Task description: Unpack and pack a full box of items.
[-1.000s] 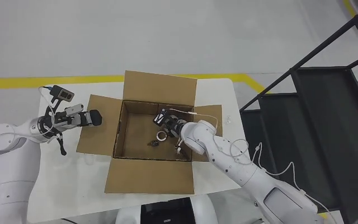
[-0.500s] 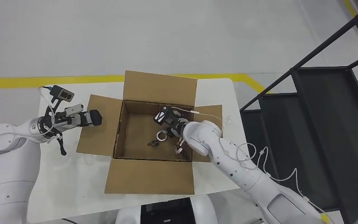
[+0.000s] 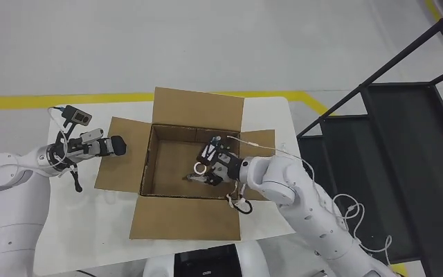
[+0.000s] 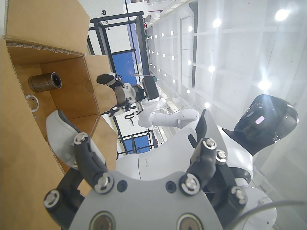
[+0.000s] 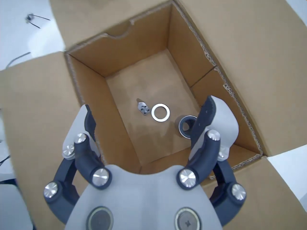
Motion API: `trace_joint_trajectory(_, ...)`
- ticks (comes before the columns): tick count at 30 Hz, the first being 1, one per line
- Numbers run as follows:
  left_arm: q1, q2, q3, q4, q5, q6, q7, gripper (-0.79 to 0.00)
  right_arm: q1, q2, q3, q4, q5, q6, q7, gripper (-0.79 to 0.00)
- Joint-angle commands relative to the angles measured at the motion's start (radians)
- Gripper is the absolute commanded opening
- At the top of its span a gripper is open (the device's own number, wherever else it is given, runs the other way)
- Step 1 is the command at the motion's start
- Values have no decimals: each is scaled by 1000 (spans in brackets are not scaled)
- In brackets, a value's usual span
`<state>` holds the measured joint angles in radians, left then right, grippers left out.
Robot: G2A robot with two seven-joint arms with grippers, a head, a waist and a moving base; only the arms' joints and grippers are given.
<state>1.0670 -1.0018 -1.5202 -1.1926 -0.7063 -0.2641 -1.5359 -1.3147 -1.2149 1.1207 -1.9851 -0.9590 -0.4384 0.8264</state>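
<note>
An open cardboard box (image 3: 197, 109) stands on the white table (image 3: 277, 114), all flaps folded out. On its floor lie a flat metal ring (image 5: 160, 112), a small metal block (image 5: 143, 108) and a dark cylindrical bearing (image 5: 185, 126). My right gripper (image 5: 153, 118) hangs open above the box's inside, over these parts and holding nothing; the top view has it near the box's right wall (image 3: 212, 172). My left gripper (image 4: 130, 130) is open and empty beside the box's left flap (image 3: 116, 146). From there the bearing (image 4: 44, 82) and ring (image 4: 32, 101) are visible.
A black metal stair frame (image 3: 394, 131) stands just right of the table. The box flaps (image 3: 183, 218) spread over much of the tabletop. Bare table lies left of the box, around the left arm (image 3: 76, 208).
The right gripper has drawn back and risen clearly inside the box, with its arm swinging outward to the right. The left arm has not moved.
</note>
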Motion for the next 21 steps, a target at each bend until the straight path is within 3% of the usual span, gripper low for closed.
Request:
trace_joint_trajectory(1,0,0,0,0,0,0,0,0,-33,9,58,-38,95,-37,6,0)
trace_joint_trajectory(6,0,0,0,0,0,0,0,0,-116,37,227,-92,362,-93,66,0)
trace_joint_trajectory(11,9,1,-5,-19,12,9,46,0,-180,64,406,-108,595,-71,179,0)
trace_joint_trajectory(21,-13,35,-122,44,104,9,130,0,-305,96,691,-36,793,-59,203,0)
